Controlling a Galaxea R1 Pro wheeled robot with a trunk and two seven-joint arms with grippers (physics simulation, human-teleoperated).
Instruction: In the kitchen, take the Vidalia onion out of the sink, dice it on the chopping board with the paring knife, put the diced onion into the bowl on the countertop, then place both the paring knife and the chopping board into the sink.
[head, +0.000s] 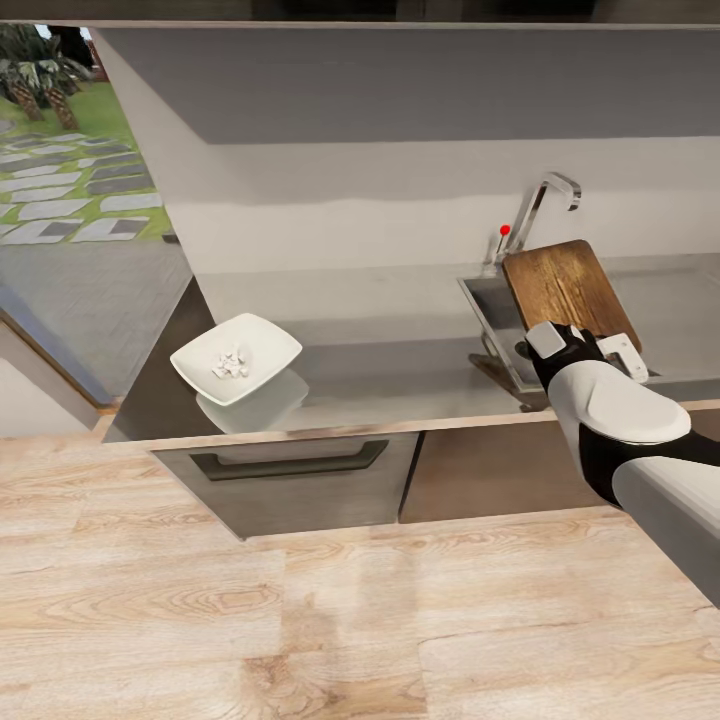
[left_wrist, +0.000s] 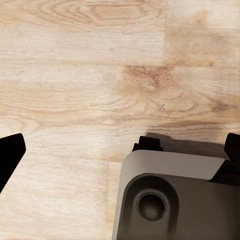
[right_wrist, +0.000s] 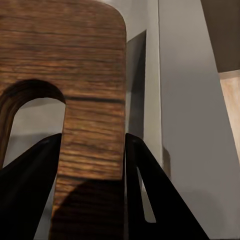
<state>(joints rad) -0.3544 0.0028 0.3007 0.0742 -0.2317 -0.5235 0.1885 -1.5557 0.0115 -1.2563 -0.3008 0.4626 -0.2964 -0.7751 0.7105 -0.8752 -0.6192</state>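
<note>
1. Head view, far left: the white bowl (head: 236, 357) sits on the grey countertop (head: 390, 355) near its left end, with small pale diced onion pieces (head: 230, 364) heaped in its middle. A dark cabinet drawer with a black handle (head: 288, 461) lies below the counter edge, and pale wood floor (head: 300, 620) spreads in front.
2. Further right, the sink (head: 490, 310) is set into the counter, its chrome faucet (head: 545, 205) with a red dot rising behind it against the wall.
3. The chopping board (head: 565, 290) is tilted over the sink basin, its far end raised toward the faucet and its near end at the right gripper (head: 585, 350).
4. The right wrist view shows the board's handle-slot end (right_wrist: 92, 115) clamped between the 2 dark fingers (right_wrist: 150, 185), one in the slot and the other at the board's outer edge, so this claw is closed on the board. The steel sink wall shows beyond it.
5. The right arm (head: 630, 430) reaches in from the lower right edge of the head view.
6. The left wrist view looks at the wood floor (left_wrist: 100, 75), with part of the robot's grey base (left_wrist: 170, 200). The 2 dark fingertips (left_wrist: 10, 155) of the left gripper (left_wrist: 122, 150) stand at opposite edges, far apart, holding nothing.
7. I cannot tell where the paring knife is.
</note>
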